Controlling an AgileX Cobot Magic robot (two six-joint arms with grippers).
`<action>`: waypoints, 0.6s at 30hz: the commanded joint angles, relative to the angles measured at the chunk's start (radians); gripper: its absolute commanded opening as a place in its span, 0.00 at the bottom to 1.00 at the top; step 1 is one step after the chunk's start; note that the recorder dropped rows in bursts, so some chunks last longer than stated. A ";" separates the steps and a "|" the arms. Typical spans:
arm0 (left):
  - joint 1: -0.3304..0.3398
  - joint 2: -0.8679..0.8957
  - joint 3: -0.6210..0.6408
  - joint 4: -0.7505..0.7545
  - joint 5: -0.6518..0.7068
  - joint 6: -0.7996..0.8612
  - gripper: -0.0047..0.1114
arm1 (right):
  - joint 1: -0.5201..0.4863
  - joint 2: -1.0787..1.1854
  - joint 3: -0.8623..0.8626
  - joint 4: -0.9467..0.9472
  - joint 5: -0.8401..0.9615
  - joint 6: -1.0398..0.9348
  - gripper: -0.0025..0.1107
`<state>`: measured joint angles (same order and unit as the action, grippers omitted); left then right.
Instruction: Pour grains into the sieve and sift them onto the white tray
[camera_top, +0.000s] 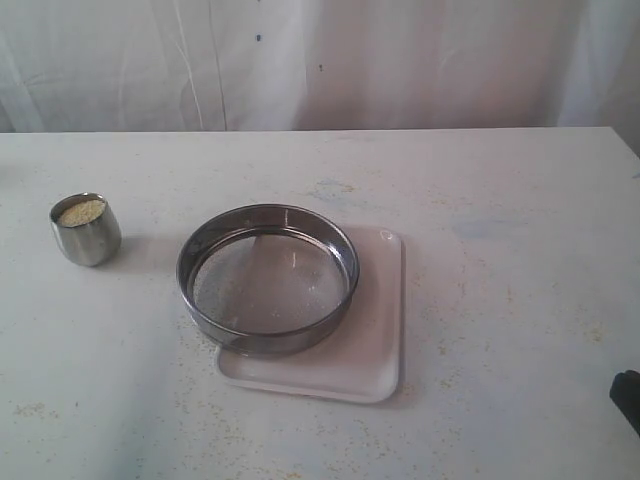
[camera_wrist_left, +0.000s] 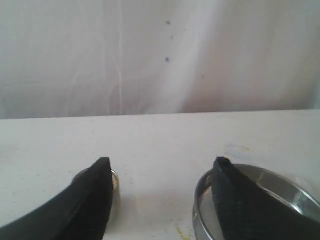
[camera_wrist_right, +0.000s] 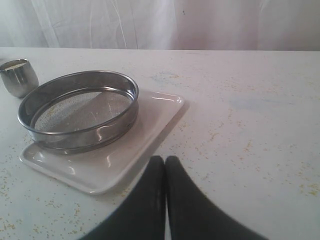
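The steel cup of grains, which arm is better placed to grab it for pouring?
Left. The left gripper stands open with the cup showing just behind one fingertip. The right gripper is shut, with the sieve and white tray between it and the cup.

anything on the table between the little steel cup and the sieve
Nothing stands there: only bare tabletop separates the cup from the sieve, as the exterior view shows.
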<state>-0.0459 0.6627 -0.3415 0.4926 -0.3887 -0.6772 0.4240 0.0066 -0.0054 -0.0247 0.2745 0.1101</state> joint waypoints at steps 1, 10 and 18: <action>0.003 0.193 0.048 -0.124 -0.282 0.198 0.57 | -0.005 -0.007 0.005 -0.003 -0.014 -0.001 0.02; 0.003 0.412 0.048 -0.274 -0.360 0.347 0.57 | -0.005 -0.007 0.005 -0.003 -0.012 -0.001 0.02; 0.003 0.587 0.048 -0.264 -0.487 0.367 0.57 | -0.005 -0.007 0.005 -0.003 -0.014 -0.001 0.02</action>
<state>-0.0459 1.2103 -0.2983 0.2272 -0.8102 -0.3161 0.4240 0.0066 -0.0054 -0.0247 0.2745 0.1101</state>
